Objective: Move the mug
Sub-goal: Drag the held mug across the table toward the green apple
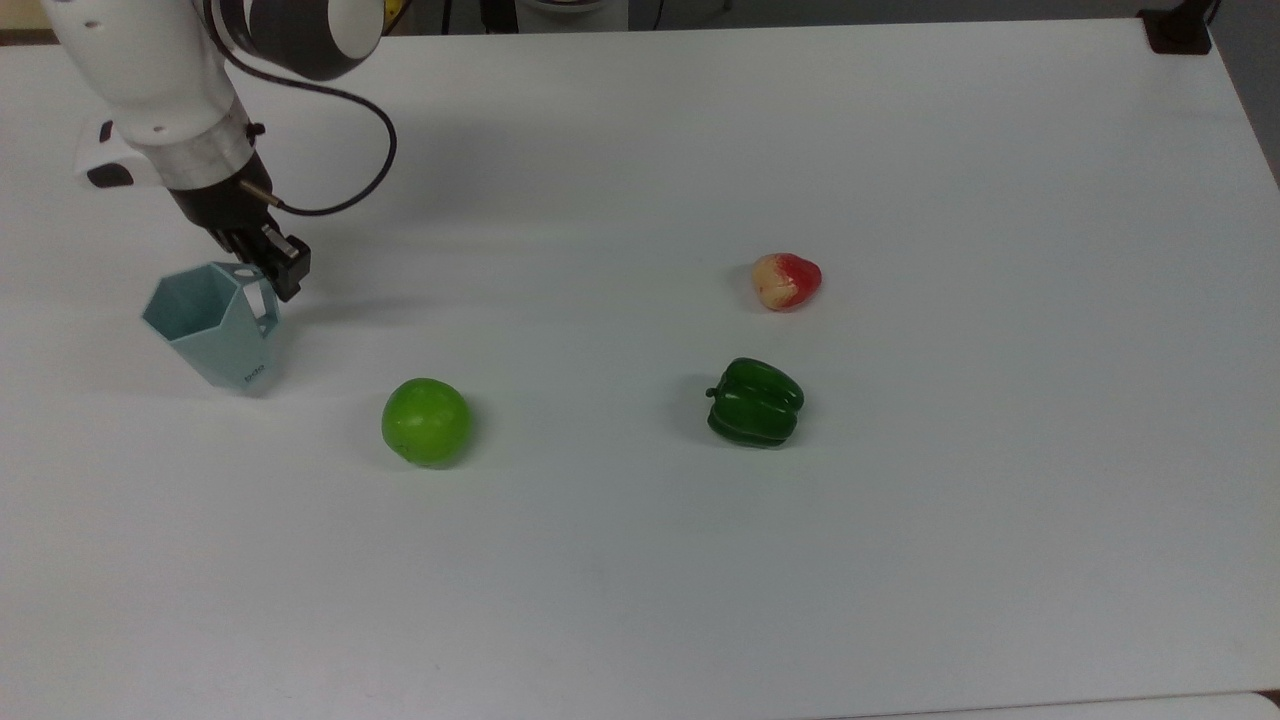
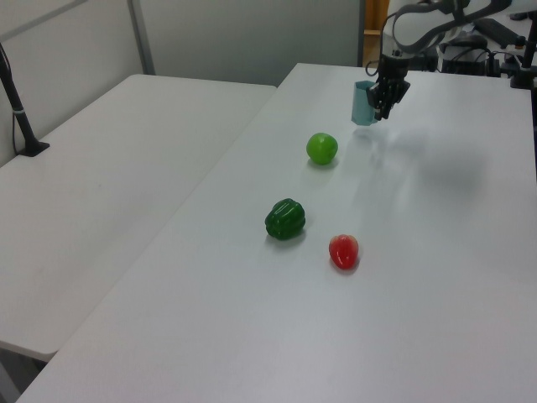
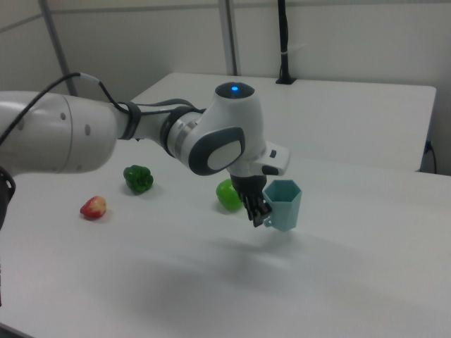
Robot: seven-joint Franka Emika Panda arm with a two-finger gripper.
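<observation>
Pale blue-green plastic, the mug is pinched by its flat handle between the 2 fingers of the gripper and hangs tilted just off the white table. A green apple is seen near the gripper; a green pepper and red-and-cream fruit are well apart from it.

white arm, grey joints, silver wrist ring, black pincer, black cable.

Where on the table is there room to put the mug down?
The tool holds the mug. Widest bare patch in the top view: the table's whole bottom strip below the apple and pepper. Right of the strawberry is bare too. Tightest: between pepper and strawberry.
</observation>
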